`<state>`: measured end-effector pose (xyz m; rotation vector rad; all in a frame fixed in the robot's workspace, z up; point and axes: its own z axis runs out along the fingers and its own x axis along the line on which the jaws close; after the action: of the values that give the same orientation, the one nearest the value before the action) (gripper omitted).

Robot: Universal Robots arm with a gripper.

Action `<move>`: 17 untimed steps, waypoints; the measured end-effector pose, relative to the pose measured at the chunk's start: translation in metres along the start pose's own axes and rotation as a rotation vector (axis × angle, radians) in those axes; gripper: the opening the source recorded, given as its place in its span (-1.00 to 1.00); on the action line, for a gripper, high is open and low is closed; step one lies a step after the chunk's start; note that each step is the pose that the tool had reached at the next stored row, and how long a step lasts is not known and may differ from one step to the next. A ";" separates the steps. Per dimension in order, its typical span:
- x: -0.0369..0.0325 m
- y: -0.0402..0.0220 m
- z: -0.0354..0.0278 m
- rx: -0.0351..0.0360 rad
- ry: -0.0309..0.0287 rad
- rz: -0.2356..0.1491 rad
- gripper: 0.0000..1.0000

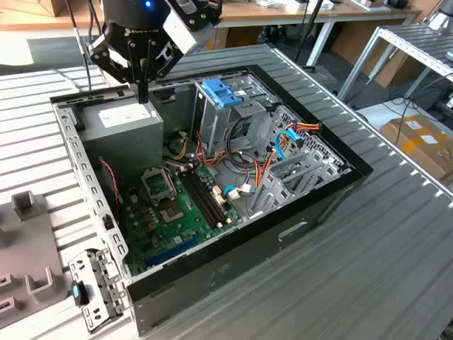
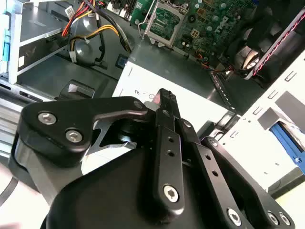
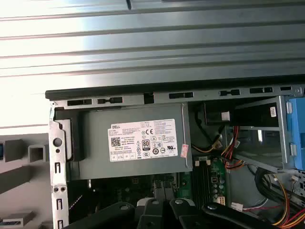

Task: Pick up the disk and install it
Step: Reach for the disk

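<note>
Here, the gripper (image 1: 144, 95) hung over the open computer case (image 1: 233, 251), its tip just above the labelled top of the grey power supply (image 1: 131, 124). The fingers (image 2: 164, 138) lay fully together, with nothing held between them.

The disk (image 1: 221, 91) stood well apart from the gripper, toward the exterior view's right of it, seated in the grey drive cage (image 1: 248, 117) at the far corner of the case. Its visible part was the plastic carrier: bright light blue, with rectangular recesses along the upward-facing edge. The metal body and label of the disk could not be made out.

In both wrist views the disk's carrier appeared as a light-blue strip (image 3: 298, 133) (image 2: 5, 43) beyond the power supply. Yellow, orange and red cables (image 1: 185, 150) lay between the gripper and the cage. The green motherboard (image 1: 163, 212) lay on the case floor, near the gripper and lower than it. The case rested on a ribbed metal bench (image 1: 368, 269).
</note>
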<state>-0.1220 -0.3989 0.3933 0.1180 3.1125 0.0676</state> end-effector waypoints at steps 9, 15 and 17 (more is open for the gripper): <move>0.0022 -0.0001 0.0000 -0.0001 -0.0001 0.000 -0.79; 0.0049 -0.0004 -0.0001 0.0000 0.0000 0.000 -0.79; 0.0055 -0.0004 -0.0002 0.0000 0.0000 0.000 -0.79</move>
<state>-0.1274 -0.3989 0.3933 0.1179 3.1125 0.0676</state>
